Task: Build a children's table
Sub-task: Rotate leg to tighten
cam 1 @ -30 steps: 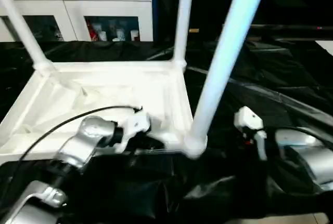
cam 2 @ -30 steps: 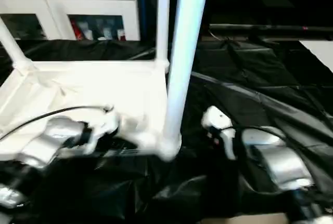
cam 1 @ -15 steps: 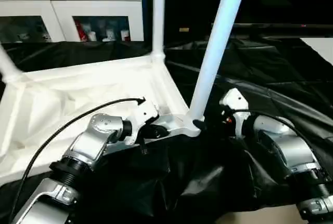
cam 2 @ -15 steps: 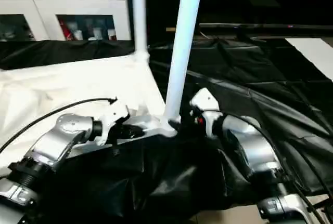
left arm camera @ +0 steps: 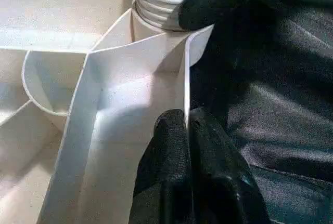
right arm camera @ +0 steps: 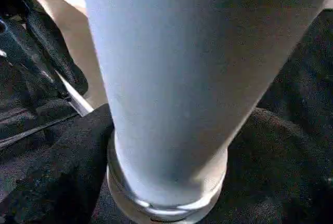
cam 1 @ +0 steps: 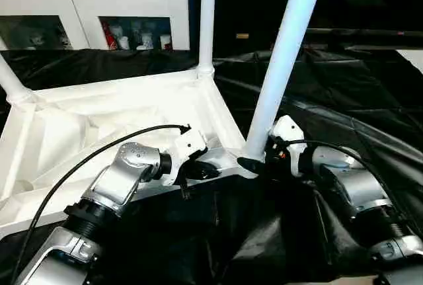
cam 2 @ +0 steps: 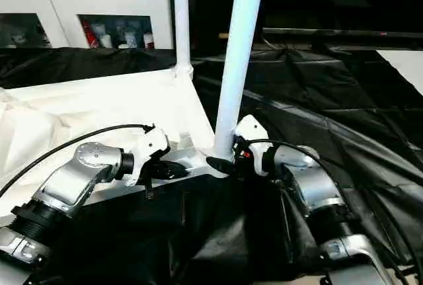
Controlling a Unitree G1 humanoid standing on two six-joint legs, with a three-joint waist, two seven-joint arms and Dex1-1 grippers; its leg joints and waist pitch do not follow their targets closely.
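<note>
Since the earlier frame the right hand (cam 1: 254, 163) has come in from the lower right to the foot of the near leg (cam 1: 283, 61); it was well apart from it a second ago. The camera itself has also shifted.

Near, lower left of the head view: the left hand (cam 1: 206, 171) is clenched on the thin outer wall of the tabletop (cam 1: 99, 123), close to the near right corner socket. In the left wrist view its two fingers (left arm camera: 171, 146) lie pressed together over that wall's edge.

Lower centre: the right hand's fingers stand spread, one on each side of the near leg's base where it enters the socket. One black finger (cam 2: 220, 164) lies against the socket. Whether the fingers press the leg or only flank it I cannot tell.

Middle: the tabletop lies upside down on the black cloth (cam 1: 370, 93) covering the bench, ribbed underside up.

Farther: a second leg (cam 1: 207, 17) rises upright from the far right corner; a third leg (cam 1: 12, 81) leans at the left edge.

Far, upper left: a white cabinet (cam 1: 125, 7) with glass doors.
</note>
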